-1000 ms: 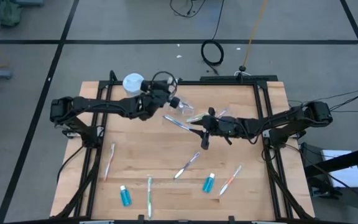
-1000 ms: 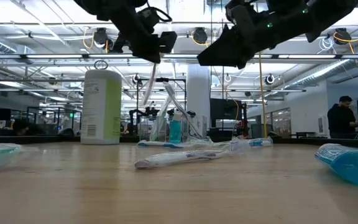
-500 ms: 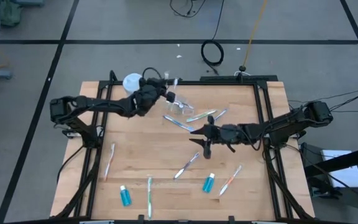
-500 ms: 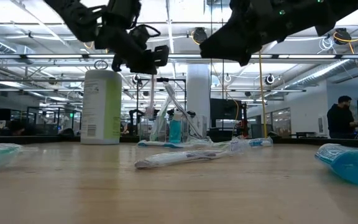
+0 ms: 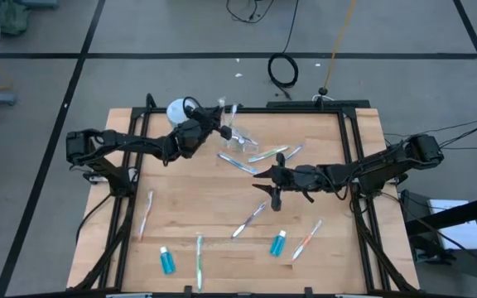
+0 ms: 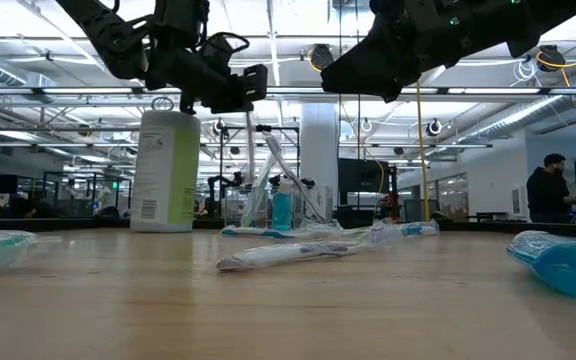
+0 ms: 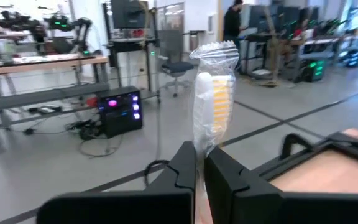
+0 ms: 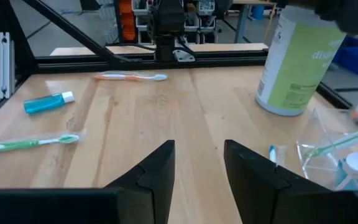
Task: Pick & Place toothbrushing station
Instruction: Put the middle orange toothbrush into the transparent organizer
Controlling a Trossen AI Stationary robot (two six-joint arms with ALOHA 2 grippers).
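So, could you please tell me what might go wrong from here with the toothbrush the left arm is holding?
1. The left tool pinches the wrapped toothbrush by a thin edge, so it may slip or twist.
2. The clear cup looks light and already holds items; lowering the brush could tip it.
3. The green-and-white canister stands close beside that arm and might get bumped.

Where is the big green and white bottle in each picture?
High view: bottle, white top, at the table's far edge, beside the left gripper.
Low view: bottle upright, left of centre.
Left wrist view: not in it.
Right wrist view: bottle, right side.
Shared landmark: clear cup.
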